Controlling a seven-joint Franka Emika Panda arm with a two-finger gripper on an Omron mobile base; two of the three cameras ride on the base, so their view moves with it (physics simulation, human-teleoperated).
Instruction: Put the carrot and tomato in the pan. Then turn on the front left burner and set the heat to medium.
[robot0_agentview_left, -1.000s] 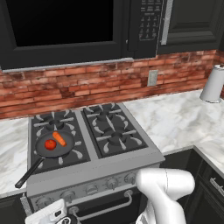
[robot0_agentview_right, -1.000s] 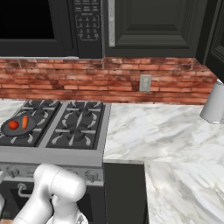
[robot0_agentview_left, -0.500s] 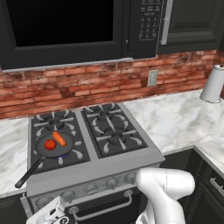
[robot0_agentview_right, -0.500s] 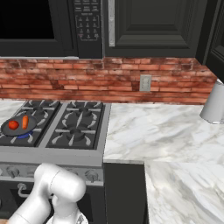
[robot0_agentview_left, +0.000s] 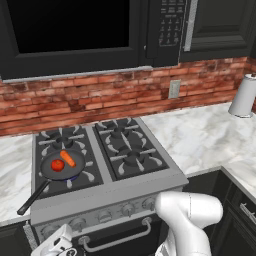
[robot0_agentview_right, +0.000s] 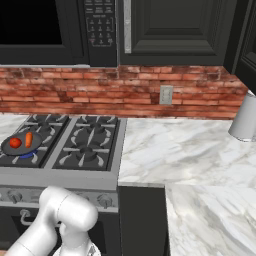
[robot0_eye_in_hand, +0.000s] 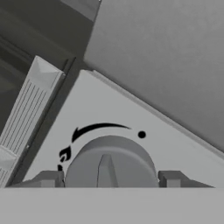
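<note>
- Pan (robot0_agentview_left: 61, 166) sits on the front left burner (robot0_agentview_left: 75, 176) of the steel stove (robot0_agentview_left: 127, 187), long handle (robot0_agentview_left: 33, 197) running out toward the stove's front left corner.
- Tomato (robot0_agentview_left: 57, 164) and carrot (robot0_agentview_left: 68, 158) both lie inside the pan, just beside each other; tomato to the left, carrot angled to its right (seen from the left base camera).
- A patch of blue shows under the pan's near rim.
- Right base camera gives the same: pan (robot0_agentview_right: 21, 144) at far left on the near burner, tomato (robot0_agentview_right: 15, 142) and carrot (robot0_agentview_right: 28, 139) in it.
- Tool (robot0_eye_in_hand: 110, 179) is low at the stove front, pressed up close to a round grey control knob (robot0_eye_in_hand: 110, 162). Its two fingertips (robot0_eye_in_hand: 47, 179) stand one on each side of the knob, spread about as wide as the knob itself; whether they actually pinch it I cannot tell.
- Knob has a raised ridge down its middle; on the panel (robot0_eye_in_hand: 144, 144) above it, a curved black arrow, a small flame mark and a dot.
- In the left base view the tool (robot0_agentview_left: 56, 247) shows at the bottom edge, under the left end of the knob row.
- Marble table (robot0_agentview_left: 200, 137) to the right of the stove carries a white paper towel roll (robot0_agentview_left: 243, 96) by the brick wall.
</note>
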